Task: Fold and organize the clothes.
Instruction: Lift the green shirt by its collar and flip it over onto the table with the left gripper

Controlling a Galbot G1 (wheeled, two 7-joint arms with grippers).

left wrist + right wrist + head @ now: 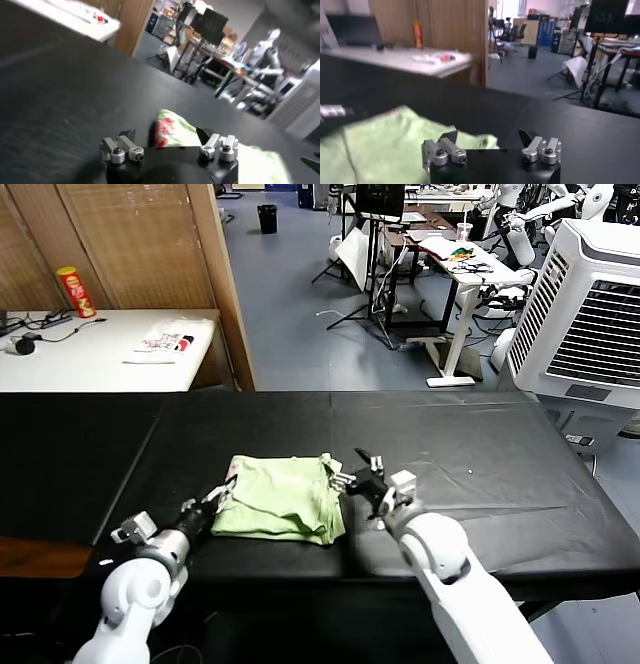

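The clothes are one pale lime-green shirt [280,499], folded into a rough rectangle near the front middle of the black table [500,454]. My left gripper [222,492] is open at the shirt's left edge. In the left wrist view the red print on the shirt [172,131] lies just ahead of that gripper [165,135], between its spread fingers. My right gripper [350,474] is open at the shirt's right far corner. In the right wrist view the green cloth [385,145] reaches up to one finger of that gripper [488,136]. Neither gripper holds anything.
A white table stands at the back left with a red can [76,291] and a white printed packet [165,342]. A wooden partition [220,284] rises behind the black table, and a white air cooler [590,314] stands at the right. The table's front edge is close below the shirt.
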